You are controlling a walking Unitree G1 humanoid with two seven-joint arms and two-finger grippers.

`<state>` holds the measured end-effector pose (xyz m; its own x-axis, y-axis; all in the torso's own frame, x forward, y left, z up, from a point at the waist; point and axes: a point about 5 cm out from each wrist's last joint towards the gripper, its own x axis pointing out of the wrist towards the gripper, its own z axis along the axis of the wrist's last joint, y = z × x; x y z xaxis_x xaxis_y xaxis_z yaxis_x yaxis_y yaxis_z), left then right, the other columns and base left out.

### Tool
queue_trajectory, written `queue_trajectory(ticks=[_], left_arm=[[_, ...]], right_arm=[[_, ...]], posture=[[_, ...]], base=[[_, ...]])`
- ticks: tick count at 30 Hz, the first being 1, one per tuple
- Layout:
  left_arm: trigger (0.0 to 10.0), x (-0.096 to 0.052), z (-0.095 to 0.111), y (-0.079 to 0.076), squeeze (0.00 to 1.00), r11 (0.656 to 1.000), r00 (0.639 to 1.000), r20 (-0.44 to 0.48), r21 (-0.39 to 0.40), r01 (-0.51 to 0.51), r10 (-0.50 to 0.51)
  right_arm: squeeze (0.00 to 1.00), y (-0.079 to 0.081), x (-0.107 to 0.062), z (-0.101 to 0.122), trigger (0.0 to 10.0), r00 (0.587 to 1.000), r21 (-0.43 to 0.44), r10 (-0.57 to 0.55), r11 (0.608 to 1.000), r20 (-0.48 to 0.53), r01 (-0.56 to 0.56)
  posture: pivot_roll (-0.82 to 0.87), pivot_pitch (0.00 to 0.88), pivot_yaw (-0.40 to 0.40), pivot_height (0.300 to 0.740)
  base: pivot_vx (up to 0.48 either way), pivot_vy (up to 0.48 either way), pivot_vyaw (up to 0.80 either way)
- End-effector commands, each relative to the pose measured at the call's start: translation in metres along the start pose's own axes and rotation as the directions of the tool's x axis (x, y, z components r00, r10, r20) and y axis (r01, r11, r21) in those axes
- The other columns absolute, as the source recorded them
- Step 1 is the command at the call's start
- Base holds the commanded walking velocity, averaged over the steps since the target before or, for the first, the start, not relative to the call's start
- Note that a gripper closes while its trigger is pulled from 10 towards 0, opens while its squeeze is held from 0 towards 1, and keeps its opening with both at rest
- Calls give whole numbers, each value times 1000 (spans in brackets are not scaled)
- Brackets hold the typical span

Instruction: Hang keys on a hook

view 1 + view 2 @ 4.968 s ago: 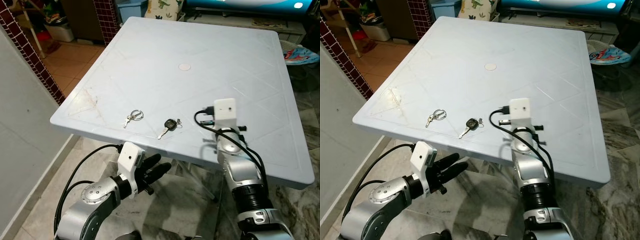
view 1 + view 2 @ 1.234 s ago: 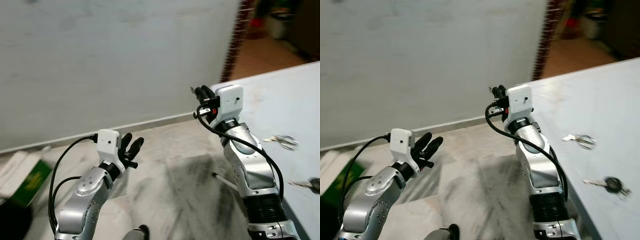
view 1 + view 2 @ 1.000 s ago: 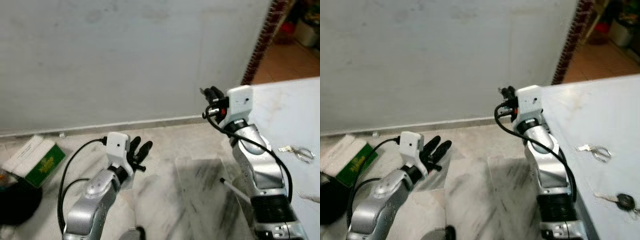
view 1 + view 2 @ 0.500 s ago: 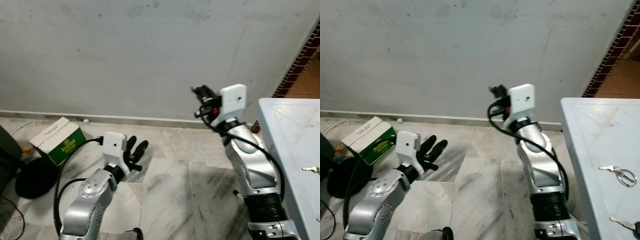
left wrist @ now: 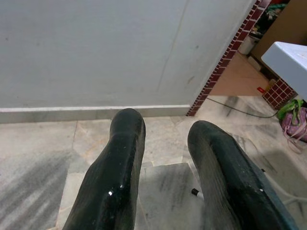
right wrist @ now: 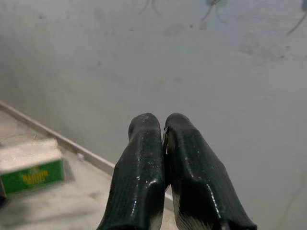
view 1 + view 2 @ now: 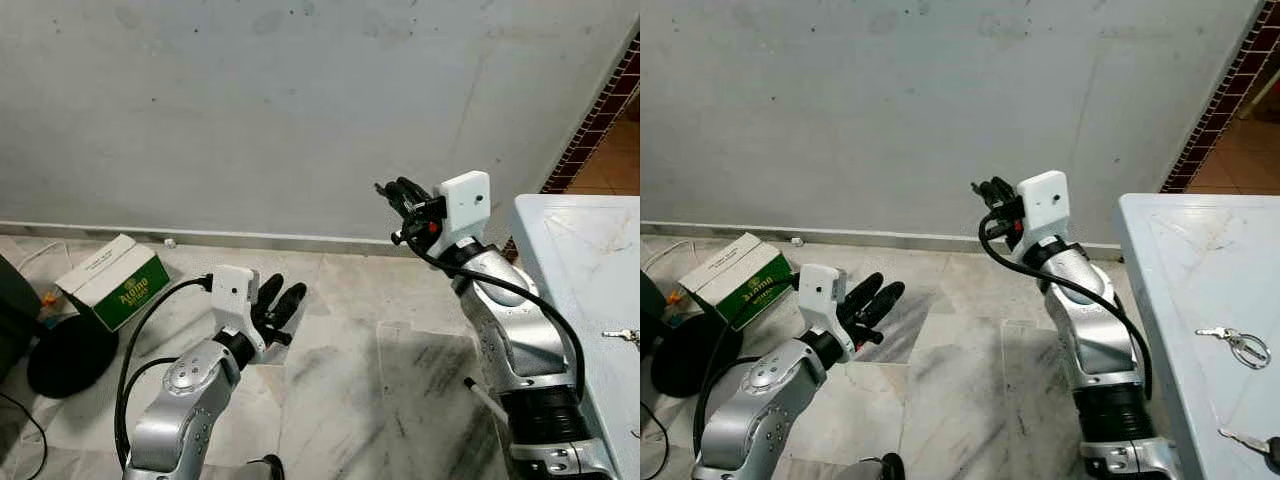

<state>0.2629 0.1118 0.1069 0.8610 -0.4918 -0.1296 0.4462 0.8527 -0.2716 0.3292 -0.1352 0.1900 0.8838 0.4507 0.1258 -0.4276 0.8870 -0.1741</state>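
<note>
A small key ring with keys (image 7: 1235, 345) lies on the pale blue table (image 7: 1160, 260) at the right edge, and a black-headed key (image 7: 1268, 447) lies nearer me in the corner. My right gripper (image 7: 395, 192) is raised in front of the grey wall, left of the table and away from the keys. Its fingers (image 6: 144, 143) are pressed together with a small thin thing between them. My left gripper (image 7: 280, 297) hangs low over the marble floor, its fingers (image 5: 124, 139) spread open and empty.
A plain grey wall (image 7: 250, 110) with a skirting strip faces me. A green and white box (image 7: 110, 285) and a black round object (image 7: 65, 355) sit on the floor at left. A dark red brick pillar (image 7: 590, 130) stands behind the table.
The camera has swung left, away from the table and toward the wall. Both key sets stay on the table. The right gripper has risen and stayed shut; the left has stayed open.
</note>
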Motion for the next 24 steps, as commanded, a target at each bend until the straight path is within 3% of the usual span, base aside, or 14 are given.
queue_trajectory(ticks=[1,2,3,7,24], left_arm=[[10000,-1,-2,2,0,1000,1000,-18,10,6,-6],[10000,-1,-2,2,0,1000,1000,-18,10,6,-6],[10000,0,-2,1,0,1000,1000,-20,10,7,-7],[10000,0,-3,1,0,1000,1000,-25,5,11,-11],[10000,1,-3,6,0,1000,999,-37,15,-12,13]], right_arm=[[0,-14,-5,2,10000,996,-63,-90,994,-1,89],[0,-14,-5,2,10000,996,-63,-90,994,-1,89],[0,-24,-8,-3,10000,981,-94,-195,977,-18,193],[0,-32,-14,-10,10000,942,-57,-331,943,-51,328],[0,-19,-10,-18,10000,927,-12,-368,930,-73,368]], posture=[[-59,124,23,740],[-59,124,23,740],[-69,124,24,740],[-70,120,30,740],[-62,111,46,740]], base=[[0,0,0],[0,0,0],[0,0,0],[0,0,-152],[0,0,-766]])
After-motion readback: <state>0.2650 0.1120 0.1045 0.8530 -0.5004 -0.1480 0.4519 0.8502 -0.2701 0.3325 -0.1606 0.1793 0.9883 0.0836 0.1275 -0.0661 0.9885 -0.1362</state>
